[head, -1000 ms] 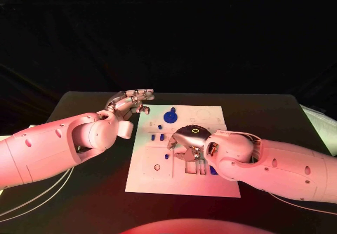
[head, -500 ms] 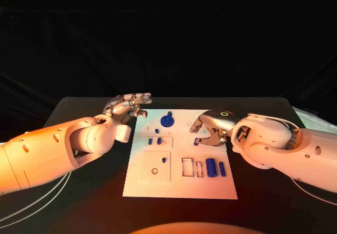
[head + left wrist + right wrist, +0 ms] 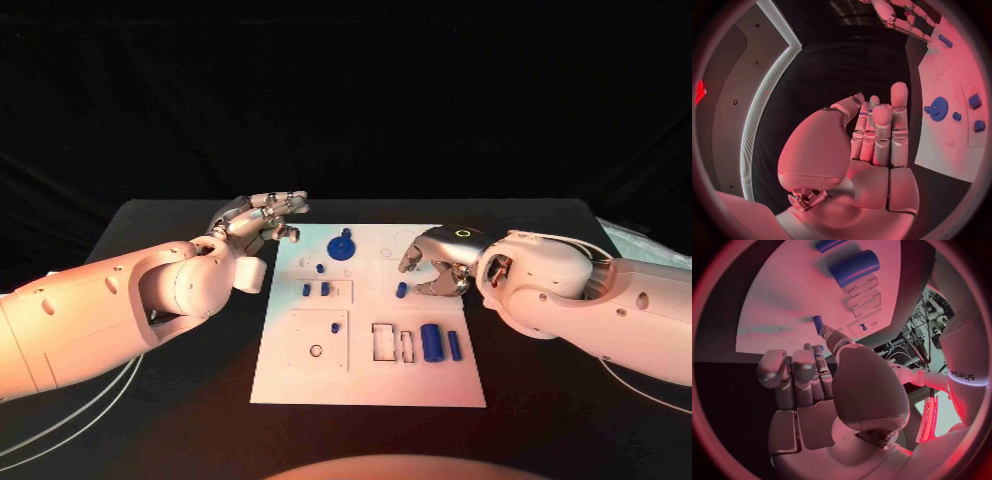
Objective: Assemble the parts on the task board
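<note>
Board: white board (image 3: 378, 370) mid-table, long axis running away from the robot; every place below is given from it.
Left hand: left hand (image 3: 263, 216) hovers off the board's far left corner, fingers straight and close together, holding nothing.
Right hand: right hand (image 3: 437, 262) over the board's right edge, past the middle toward the far end; fingers curled down. Whether it pinches a peg (image 3: 401, 290) just beside its fingertips, I cannot tell.
Gear: one blue gear (image 3: 342, 245) near the far edge, left of centre.
Small pegs: five counted. Two side by side at the left, one beyond them, one in the square recess nearer the robot, one by the right hand.
Cylinders: one thick cylinder (image 3: 431, 344) and one thin rod (image 3: 454, 345) lying lengthwise at the near right, beside an empty slot (image 3: 385, 341).
Step, as judged: right hand working the peg nearest it.
Doing it well: come down straight over the peg, close on its sides, lift upright, keep clear of the gear; left hand stays off the board.
</note>
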`<state>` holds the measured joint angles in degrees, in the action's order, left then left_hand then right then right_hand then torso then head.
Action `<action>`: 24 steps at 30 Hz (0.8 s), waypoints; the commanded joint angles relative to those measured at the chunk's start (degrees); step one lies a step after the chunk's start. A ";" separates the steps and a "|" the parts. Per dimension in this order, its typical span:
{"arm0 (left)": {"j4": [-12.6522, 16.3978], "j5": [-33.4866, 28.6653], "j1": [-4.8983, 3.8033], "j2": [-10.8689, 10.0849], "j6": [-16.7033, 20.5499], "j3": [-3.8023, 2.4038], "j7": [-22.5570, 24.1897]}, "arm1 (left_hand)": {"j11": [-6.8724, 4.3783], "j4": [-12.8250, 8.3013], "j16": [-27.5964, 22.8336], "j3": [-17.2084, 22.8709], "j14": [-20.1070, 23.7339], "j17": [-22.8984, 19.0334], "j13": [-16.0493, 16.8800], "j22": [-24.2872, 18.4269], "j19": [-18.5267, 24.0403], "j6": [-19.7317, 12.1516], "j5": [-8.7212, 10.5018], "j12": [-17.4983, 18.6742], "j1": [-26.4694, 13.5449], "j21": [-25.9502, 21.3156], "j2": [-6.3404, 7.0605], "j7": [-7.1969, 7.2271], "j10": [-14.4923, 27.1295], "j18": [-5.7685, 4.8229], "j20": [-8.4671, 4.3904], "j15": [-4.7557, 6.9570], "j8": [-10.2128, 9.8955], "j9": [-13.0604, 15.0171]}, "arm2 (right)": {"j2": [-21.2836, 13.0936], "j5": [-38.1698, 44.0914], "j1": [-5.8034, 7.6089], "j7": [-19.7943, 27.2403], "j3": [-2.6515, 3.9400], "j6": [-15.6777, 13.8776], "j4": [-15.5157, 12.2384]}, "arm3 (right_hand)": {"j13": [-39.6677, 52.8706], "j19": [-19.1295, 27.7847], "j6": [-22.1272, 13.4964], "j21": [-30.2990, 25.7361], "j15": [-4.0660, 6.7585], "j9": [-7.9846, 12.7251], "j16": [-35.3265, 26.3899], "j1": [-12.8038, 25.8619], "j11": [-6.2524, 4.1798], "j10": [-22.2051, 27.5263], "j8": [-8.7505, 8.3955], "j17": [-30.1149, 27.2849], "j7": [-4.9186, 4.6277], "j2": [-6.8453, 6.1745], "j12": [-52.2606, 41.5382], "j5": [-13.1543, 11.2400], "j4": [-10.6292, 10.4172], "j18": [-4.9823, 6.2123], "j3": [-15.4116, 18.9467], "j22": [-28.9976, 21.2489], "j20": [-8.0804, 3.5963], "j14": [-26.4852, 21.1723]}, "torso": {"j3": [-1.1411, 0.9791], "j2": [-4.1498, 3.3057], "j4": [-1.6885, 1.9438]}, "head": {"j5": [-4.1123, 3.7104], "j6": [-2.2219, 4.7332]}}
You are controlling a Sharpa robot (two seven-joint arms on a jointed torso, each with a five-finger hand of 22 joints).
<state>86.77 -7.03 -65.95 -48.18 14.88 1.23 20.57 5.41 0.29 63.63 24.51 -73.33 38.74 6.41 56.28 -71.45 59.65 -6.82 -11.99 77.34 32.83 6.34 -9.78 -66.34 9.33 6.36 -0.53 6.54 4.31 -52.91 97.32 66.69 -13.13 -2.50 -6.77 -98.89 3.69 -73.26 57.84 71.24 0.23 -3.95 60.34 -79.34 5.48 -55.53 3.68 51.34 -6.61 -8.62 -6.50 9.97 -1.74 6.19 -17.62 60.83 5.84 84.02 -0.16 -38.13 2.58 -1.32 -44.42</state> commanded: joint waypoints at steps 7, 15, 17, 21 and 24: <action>0.10 0.49 0.04 0.10 -0.90 -0.03 0.03 | 0.00 -0.32 -0.22 -0.12 0.37 -0.10 0.08 -0.03 0.01 -0.34 -0.26 -0.33 0.50 -0.20 -0.03 -0.12 0.51 0.72 -0.02 -0.09 0.28 -0.10 | 3.41 0.91 -0.83 0.23 -0.25 2.61 2.87 | 0.07 -0.27 0.70 -0.25 -0.11 -0.05 -0.01 -1.07 -0.26 -2.26 0.01 0.05 -0.29 1.61 -1.60 -0.48 -0.33 0.18 0.03 0.03 -0.06 0.14 | 0.04 -0.06 0.34 | -0.05 -0.30; 0.07 0.72 0.05 0.06 -0.88 -0.03 -0.04 | 0.00 -0.32 -0.22 -0.12 0.37 -0.10 0.08 -0.03 0.01 -0.34 -0.26 -0.33 0.50 -0.20 -0.03 -0.12 0.51 0.72 -0.02 -0.09 0.28 -0.10 | 4.82 0.74 -1.38 0.41 -0.33 2.46 4.12 | 0.07 -1.14 1.87 0.67 -0.13 -0.22 1.17 -1.82 -0.64 -6.50 0.31 1.28 -0.87 2.83 -3.14 -0.88 -0.52 -0.06 -1.95 1.35 0.12 0.46 | 0.03 -0.06 0.43 | 0.06 -0.58; 0.06 0.74 0.05 0.05 -0.91 -0.03 -0.06 | 0.00 -0.32 -0.22 -0.12 0.37 -0.10 0.08 -0.03 0.01 -0.34 -0.26 -0.33 0.50 -0.20 -0.03 -0.12 0.51 0.72 -0.02 -0.09 0.28 -0.10 | 4.93 0.82 -1.43 0.29 -0.34 2.48 4.27 | 0.12 -1.91 2.99 1.60 0.16 -0.41 2.32 -2.26 -0.99 -8.16 0.70 2.56 -1.07 3.21 -3.55 -1.30 -0.39 -0.33 -2.92 2.68 -0.07 0.79 | 0.03 -0.05 0.43 | 0.06 -0.67; 0.05 0.76 0.05 0.01 -0.96 -0.03 -0.09 | 0.00 -0.32 -0.22 -0.12 0.37 -0.10 0.08 -0.03 0.01 -0.34 -0.26 -0.33 0.50 -0.20 -0.03 -0.12 0.51 0.72 -0.02 -0.09 0.28 -0.10 | 4.91 1.58 -1.49 -0.30 -0.35 2.28 4.43 | 0.21 -2.86 5.09 2.82 0.52 -0.79 3.79 -2.69 -1.47 -10.62 1.48 4.12 -0.94 3.58 -3.91 -1.70 -0.12 -0.67 -4.26 4.36 -0.43 1.17 | 0.03 -0.02 0.44 | 0.09 -0.79; 0.02 0.76 0.06 -0.02 -0.99 -0.03 -0.15 | 0.00 -0.32 -0.22 -0.12 0.37 -0.10 0.08 -0.03 0.01 -0.34 -0.26 -0.33 0.50 -0.20 -0.03 -0.12 0.51 0.72 -0.02 -0.09 0.28 -0.10 | 4.80 2.32 -1.51 -0.68 -0.35 2.05 4.51 | 0.18 -3.03 5.32 3.06 0.56 -0.81 4.01 -2.66 -1.53 -10.91 1.50 4.32 -0.91 3.50 -3.78 -1.74 -0.07 -0.74 -4.51 4.69 -0.50 1.20 | 0.00 -0.02 0.44 | 0.09 -0.84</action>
<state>86.75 -6.64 -65.90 -48.24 14.86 1.23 20.29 5.41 0.29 63.63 24.51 -73.33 38.70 6.40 56.28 -71.45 59.65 -6.82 -11.99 77.34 32.83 6.34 -9.78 -66.34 9.33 6.36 -0.53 6.54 4.31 -48.07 97.99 65.33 -13.14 -2.76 -5.25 -94.45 3.68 -75.96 62.70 73.90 0.22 -4.69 64.09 -81.67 4.45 -65.62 4.86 55.61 -7.51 -5.64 -10.15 8.41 -1.76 6.18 -21.77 65.46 5.42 84.02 -0.13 -38.17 3.01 -1.23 -45.23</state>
